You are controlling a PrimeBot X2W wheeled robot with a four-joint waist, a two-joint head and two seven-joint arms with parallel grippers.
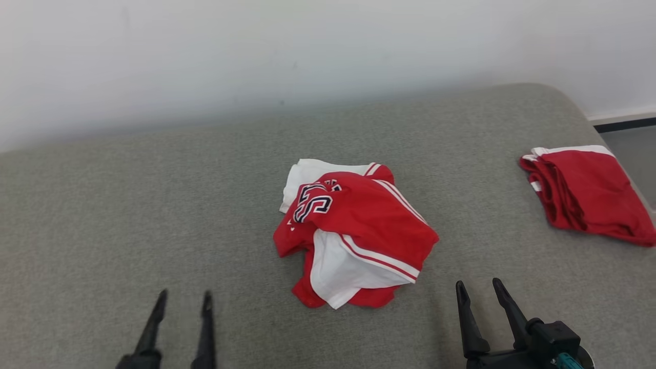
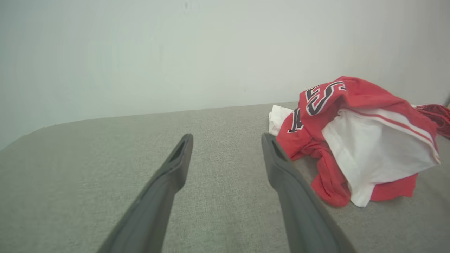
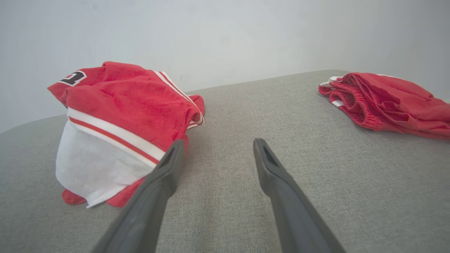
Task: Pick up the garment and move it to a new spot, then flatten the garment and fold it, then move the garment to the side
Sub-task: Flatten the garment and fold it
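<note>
garment [image 1: 359,225]: centre of padded surface [image 1: 154,205] | second garment [image 1: 589,195]: right (near edge), well apart

Head view: set high, facing forward and down over the grey fabric surface [image 1: 154,205], with the wall [image 1: 307,51] across its top. The left jaws stand at its lower left, the right jaws at its lower right.

Left wrist view: set low, close over the surface, facing the wall. The crumpled garment [image 2: 351,140] lies near, on its right.

Right wrist view: equally low, on a like heading. The same garment lies on its left, a folded red garment [image 3: 386,102] on its right.

All three views share the crumpled garment, surface and wall.
</note>
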